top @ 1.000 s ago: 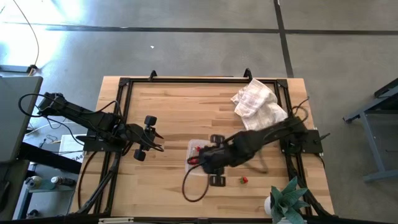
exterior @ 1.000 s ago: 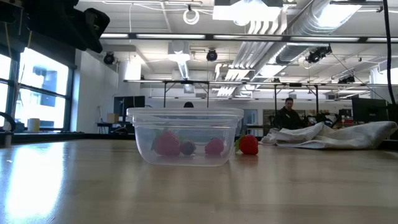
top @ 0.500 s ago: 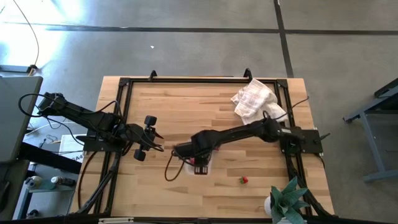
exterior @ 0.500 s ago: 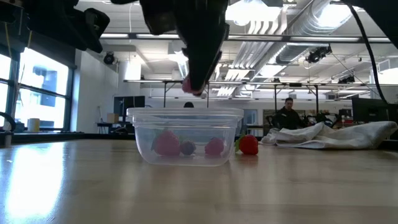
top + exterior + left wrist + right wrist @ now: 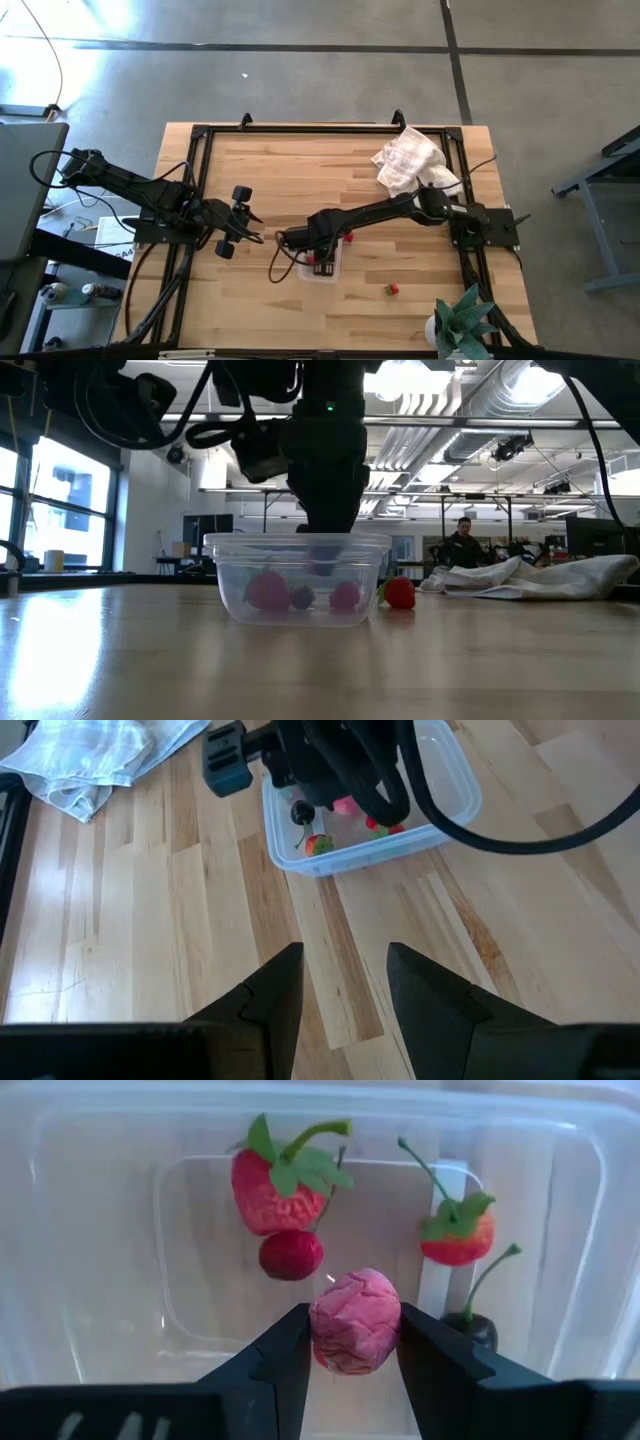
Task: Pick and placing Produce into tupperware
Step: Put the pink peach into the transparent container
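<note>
Wooden slats formed the table (image 5: 270,170), with a crumpled cloth (image 5: 412,160) at its far corner. At its middle sat the tupperware (image 5: 80,1230). Directly over it hung the right gripper (image 5: 352,1342), fingers clamped on a pink raspberry-like piece (image 5: 355,1320). Placement was in hand; the next move called for parting the fingers. Four pieces lay inside: strawberry (image 5: 268,1192), small red berry (image 5: 291,1254), green-topped berry (image 5: 458,1238), dark one (image 5: 468,1328). Two red pieces (image 5: 392,289) remained outside. The left gripper (image 5: 345,990) waited nearby, fingers apart.
</note>
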You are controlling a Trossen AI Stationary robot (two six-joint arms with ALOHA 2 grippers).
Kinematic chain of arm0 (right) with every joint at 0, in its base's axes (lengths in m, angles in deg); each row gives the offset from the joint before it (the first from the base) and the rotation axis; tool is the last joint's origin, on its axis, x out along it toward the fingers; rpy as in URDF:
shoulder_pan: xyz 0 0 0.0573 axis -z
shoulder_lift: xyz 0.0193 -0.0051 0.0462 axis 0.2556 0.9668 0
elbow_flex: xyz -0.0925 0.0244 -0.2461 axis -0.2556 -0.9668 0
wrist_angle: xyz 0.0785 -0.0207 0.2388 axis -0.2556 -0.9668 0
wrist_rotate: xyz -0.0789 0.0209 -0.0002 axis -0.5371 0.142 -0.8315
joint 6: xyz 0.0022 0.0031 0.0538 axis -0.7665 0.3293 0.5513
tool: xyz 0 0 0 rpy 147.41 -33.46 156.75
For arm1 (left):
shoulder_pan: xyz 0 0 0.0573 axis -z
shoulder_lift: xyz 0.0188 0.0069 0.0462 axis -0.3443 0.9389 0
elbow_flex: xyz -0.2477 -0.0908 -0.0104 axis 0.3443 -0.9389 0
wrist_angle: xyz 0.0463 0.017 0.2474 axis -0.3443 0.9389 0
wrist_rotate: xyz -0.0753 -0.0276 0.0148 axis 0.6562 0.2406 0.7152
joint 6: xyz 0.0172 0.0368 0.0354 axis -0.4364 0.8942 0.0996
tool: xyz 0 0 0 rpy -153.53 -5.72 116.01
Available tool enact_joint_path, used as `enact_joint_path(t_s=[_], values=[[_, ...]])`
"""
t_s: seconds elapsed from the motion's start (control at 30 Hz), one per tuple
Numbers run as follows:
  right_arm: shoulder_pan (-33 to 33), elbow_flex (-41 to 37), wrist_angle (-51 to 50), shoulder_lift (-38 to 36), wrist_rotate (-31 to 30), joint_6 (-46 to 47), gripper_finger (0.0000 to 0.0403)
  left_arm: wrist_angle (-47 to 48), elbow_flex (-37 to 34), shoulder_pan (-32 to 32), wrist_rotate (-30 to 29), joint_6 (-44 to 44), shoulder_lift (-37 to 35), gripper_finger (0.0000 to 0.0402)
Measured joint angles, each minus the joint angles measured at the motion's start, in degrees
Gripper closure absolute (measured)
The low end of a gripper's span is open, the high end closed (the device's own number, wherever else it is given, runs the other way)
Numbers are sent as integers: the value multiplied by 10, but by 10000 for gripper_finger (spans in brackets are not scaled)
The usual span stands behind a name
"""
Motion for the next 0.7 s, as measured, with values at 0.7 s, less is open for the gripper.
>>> enact_joint_path(t_s=[0.7], values=[[36, -1, 27, -2, 6, 6, 274, 0, 0, 0, 0, 0, 0, 266]])
